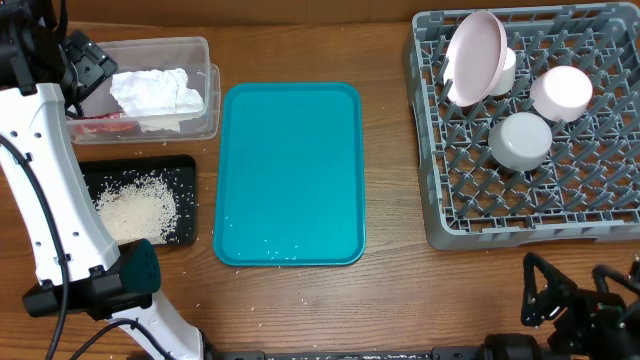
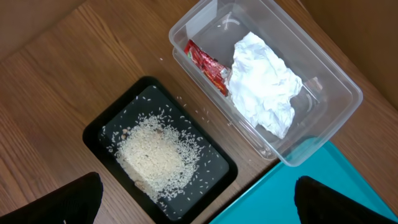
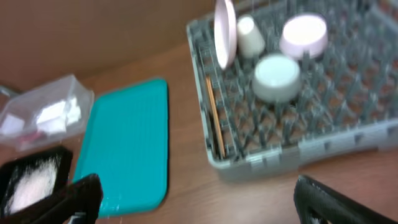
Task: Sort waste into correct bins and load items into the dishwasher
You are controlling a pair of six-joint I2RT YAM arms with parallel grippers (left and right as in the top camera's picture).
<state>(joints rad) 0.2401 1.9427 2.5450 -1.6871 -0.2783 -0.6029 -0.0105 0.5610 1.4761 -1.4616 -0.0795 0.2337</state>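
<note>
The crumpled white napkin (image 1: 155,92) (image 2: 264,87) and the red sauce packet (image 2: 205,62) lie in the clear tub (image 1: 205,110) (image 2: 329,134). A heap of rice (image 1: 135,210) (image 2: 158,152) fills the black tray (image 1: 185,175) (image 2: 99,127). In the grey dish rack (image 1: 520,235) (image 3: 298,149) the plate (image 1: 475,55) stands on edge, with the cup (image 1: 505,70), the small pink bowl and the grey bowl (image 1: 520,140) beside it. My left gripper (image 1: 88,65) (image 2: 205,208) hangs open above the two bins. My right gripper (image 1: 570,292) (image 3: 205,205) is open in front of the rack, holding nothing.
A teal serving tray (image 1: 290,150) (image 3: 134,137) lies between the bins and the rack, with a few rice grains (image 1: 265,245) along its front edge. Stray grains dot the wood around the black tray. My left arm's white links (image 1: 45,190) stand over the table's left side.
</note>
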